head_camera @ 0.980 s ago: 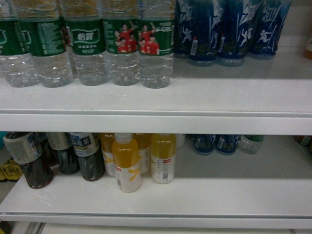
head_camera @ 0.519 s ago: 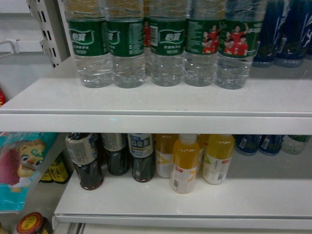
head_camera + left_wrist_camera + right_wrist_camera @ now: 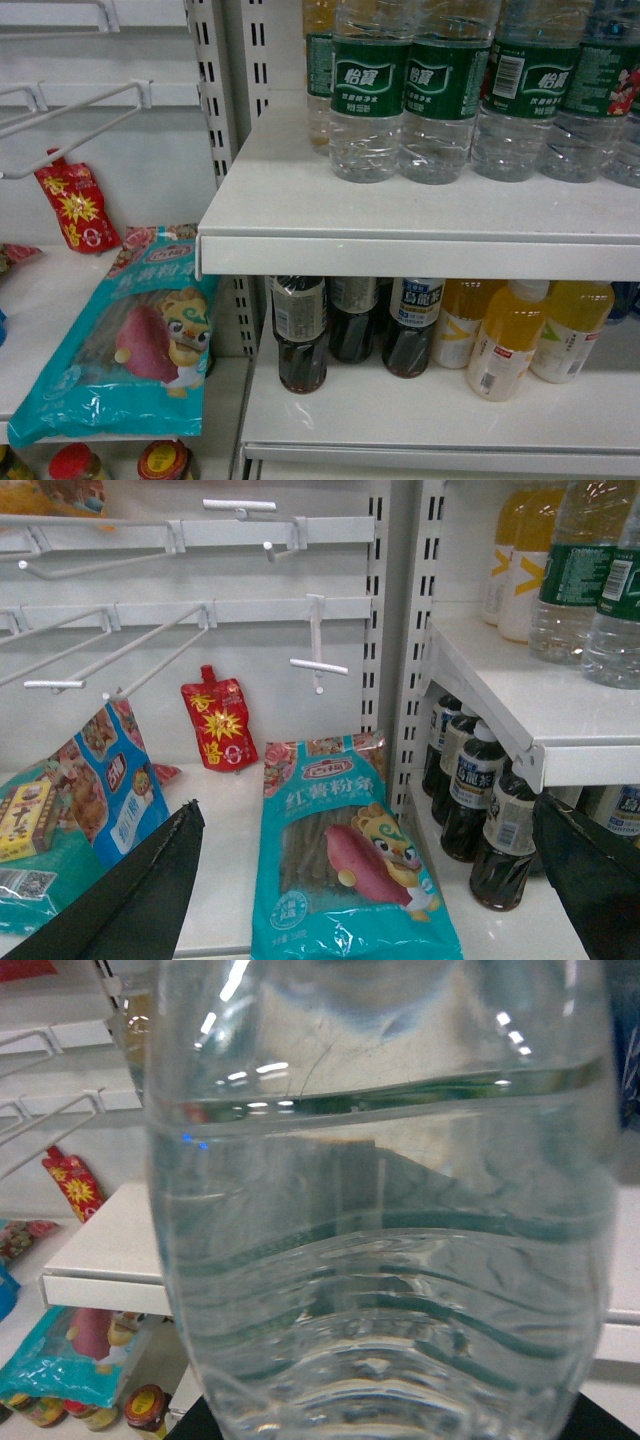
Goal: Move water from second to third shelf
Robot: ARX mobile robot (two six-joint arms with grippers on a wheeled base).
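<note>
A clear ribbed water bottle (image 3: 380,1240) fills the right wrist view, standing upright between the black fingers of my right gripper (image 3: 395,1425), which is shut on it. Its label is out of frame. Several more water bottles (image 3: 370,100) with green labels stand in a row on the upper white shelf (image 3: 420,215); the left wrist view also shows those water bottles (image 3: 575,580). My left gripper (image 3: 367,810) hangs open and empty in front of the neighbouring bay, above a teal packet (image 3: 345,860). Neither gripper shows in the head view.
The lower shelf (image 3: 400,410) holds dark tea bottles (image 3: 300,335) and yellow drink bottles (image 3: 510,340). A perforated upright (image 3: 215,110) separates the bay at left, with white peg hooks (image 3: 70,115), a red pouch (image 3: 75,205), a teal snack bag (image 3: 130,340) and jars (image 3: 165,462) below.
The head view has swung left: the bottles and shelves slid to the right of the frame, and the left bay with hooks, red pouch and teal bag came into view.
</note>
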